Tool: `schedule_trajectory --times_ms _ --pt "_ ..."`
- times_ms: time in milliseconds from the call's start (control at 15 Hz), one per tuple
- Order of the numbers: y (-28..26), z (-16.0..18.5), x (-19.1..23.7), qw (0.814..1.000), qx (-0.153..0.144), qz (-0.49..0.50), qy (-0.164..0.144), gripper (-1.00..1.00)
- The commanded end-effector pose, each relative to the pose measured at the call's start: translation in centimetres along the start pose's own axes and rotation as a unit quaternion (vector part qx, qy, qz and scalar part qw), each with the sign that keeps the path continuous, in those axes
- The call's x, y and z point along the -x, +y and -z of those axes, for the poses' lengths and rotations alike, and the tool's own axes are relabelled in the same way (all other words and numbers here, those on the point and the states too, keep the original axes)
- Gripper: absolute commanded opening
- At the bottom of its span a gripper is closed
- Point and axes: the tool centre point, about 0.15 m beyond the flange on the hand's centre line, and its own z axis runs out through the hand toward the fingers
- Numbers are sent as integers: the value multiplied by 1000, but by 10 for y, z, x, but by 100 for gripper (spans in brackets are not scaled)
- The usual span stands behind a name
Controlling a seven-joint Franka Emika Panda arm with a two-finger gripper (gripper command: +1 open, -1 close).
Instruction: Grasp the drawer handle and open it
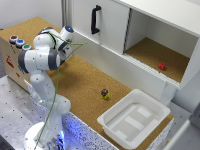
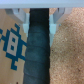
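The cork-brown boxy unit with three coloured round buttons stands at the exterior view's left edge. My arm's wrist hangs just beside it, above the cork counter. The drawer handle shows in the wrist view, and I can make out the drawer front. In the wrist view my gripper is part open, its light fingertips close together. Between them runs the dark handle, between a cork face with a blue pattern and plain cork.
A white cabinet with a long black bar handle stands at the back. Its open compartment holds a small red object. A white tray sits at the counter's right end. A small dark and yellow object lies near it.
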Motion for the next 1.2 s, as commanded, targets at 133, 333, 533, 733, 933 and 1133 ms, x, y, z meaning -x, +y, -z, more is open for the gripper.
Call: schedule_trajectory --times_ms 133,333,533,733,933,1133 --pt "43 -1 7 998 -50 -32 25 -100" --pt "58 1 10 998 -53 -38 24 -100" --pt "74 7 11 998 -56 -26 17 -100" --pt "89 10 10 998 -58 -14 8 -100" --pt "108 16 6 998 -61 -6 -3 -100" --pt "125 22 1 998 -57 -1 -8 -100"
